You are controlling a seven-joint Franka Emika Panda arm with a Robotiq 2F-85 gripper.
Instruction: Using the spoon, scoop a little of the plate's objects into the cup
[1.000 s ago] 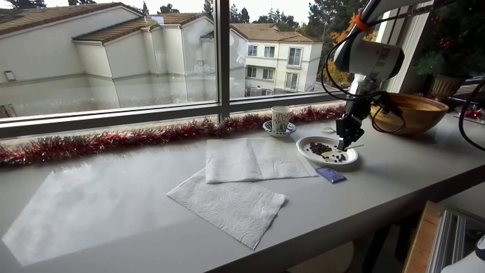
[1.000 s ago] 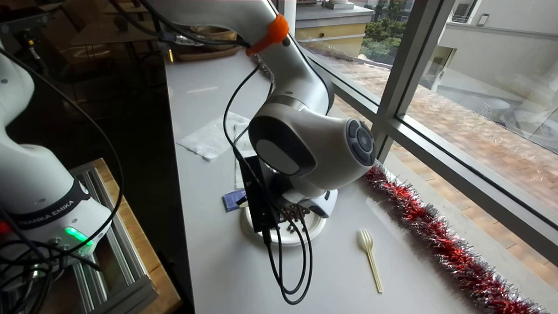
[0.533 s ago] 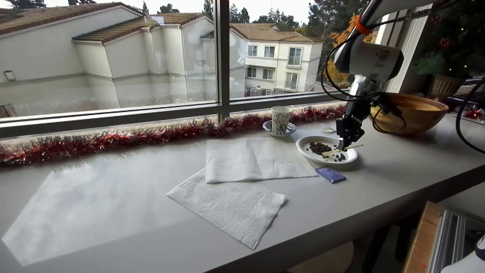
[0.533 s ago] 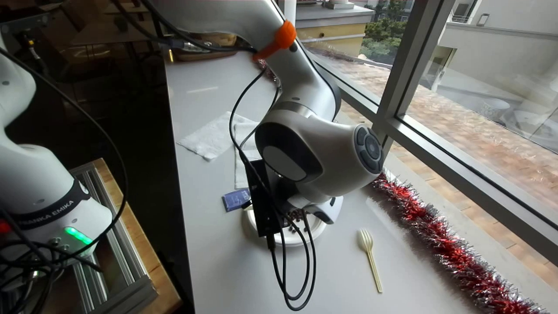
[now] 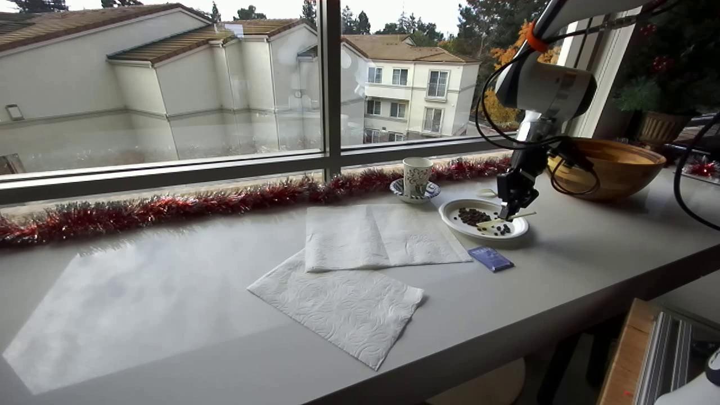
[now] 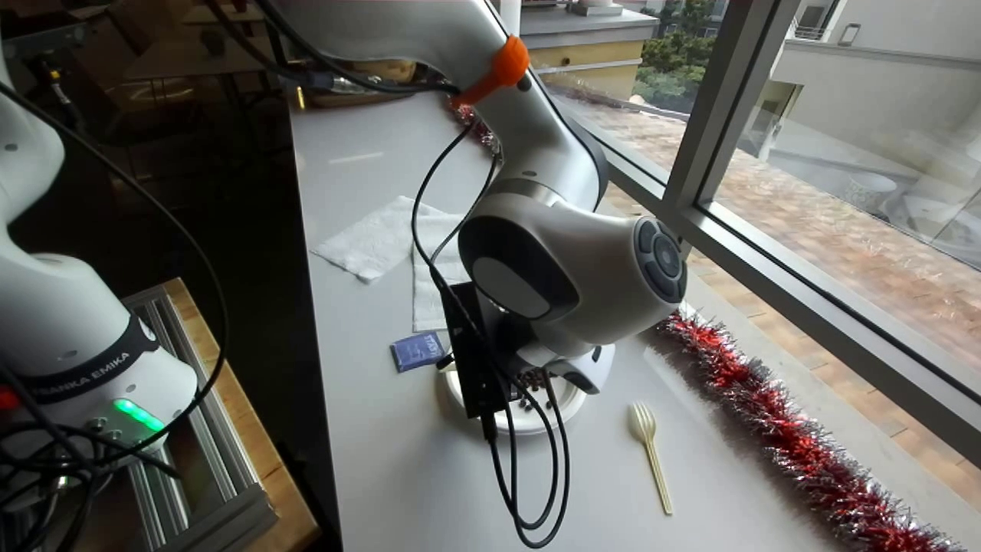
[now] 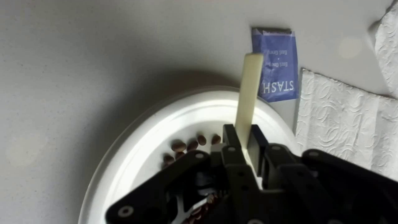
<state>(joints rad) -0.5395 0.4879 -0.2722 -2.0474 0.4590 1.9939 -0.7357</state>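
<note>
The Robotiq gripper [image 5: 504,216] points down, tilted a little off vertical, its black fingers [image 7: 230,136] clamped close with a slim gap between them. Above the gripper sits the white Panda wrist [image 6: 598,261]; higher up, the forearm [image 6: 540,139] slopes up and away from it, wearing an orange band [image 6: 507,63]. Black cables [image 6: 488,426] loop beside the gripper. Well apart from it stands the robot's base [image 6: 69,314], its green light strip [image 6: 139,415] glowing.

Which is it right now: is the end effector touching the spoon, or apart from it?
Touching. The wrist view shows the end effector gripping the spoon by its handle, jaws against both sides, no gap showing.
</note>
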